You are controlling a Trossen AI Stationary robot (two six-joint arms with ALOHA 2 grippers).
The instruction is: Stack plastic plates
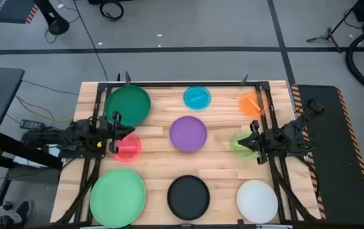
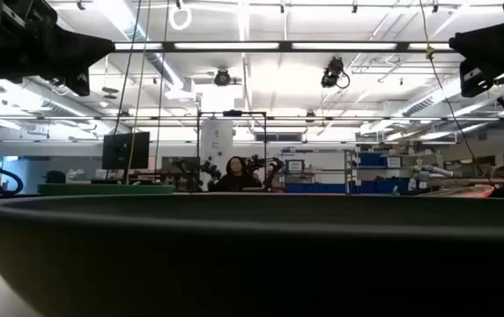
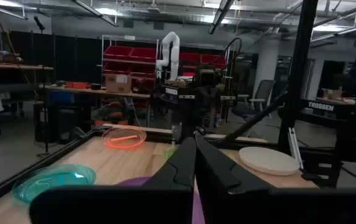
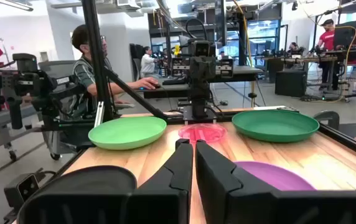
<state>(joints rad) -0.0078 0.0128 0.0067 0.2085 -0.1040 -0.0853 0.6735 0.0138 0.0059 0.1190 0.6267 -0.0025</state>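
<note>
**9 plates flat and apart, both grippers closed over the small ones**

Nothing is stacked yet, as far as the high view shows: all 9 plates lie singly on the wooden table [image 1: 223, 143], in roughly 3 rows.

The far row holds the dark green plate [image 1: 128, 105], the blue plate [image 1: 196, 97] and the orange plate [image 1: 252, 104]. The middle row holds the red plate [image 1: 128, 147], the purple plate [image 1: 188, 133] and the lime plate [image 1: 241, 144]. The near row holds the light green plate [image 1: 118, 198], the black plate [image 1: 189, 196] and the white plate [image 1: 257, 200].

The left gripper [image 1: 114, 135] hovers at the far edge of the red plate, with the dark green plate just beyond it. Its wrist view shows the fingers [image 3: 181, 165] pressed together, holding nothing. The right gripper [image 1: 255, 140] sits over the lime plate's outer edge, fingers [image 4: 181, 163] likewise closed and empty.

The plates are round, so there is no long axis to align with; what matters is which rim is nearest. Judging by position, the left arm is closest to the 2 green plates, the likely base of a stack, while the right arm is closest to the lime, orange and white ones. The purple plate lies between both arms. Either gripper must open before taking a rim.
</note>
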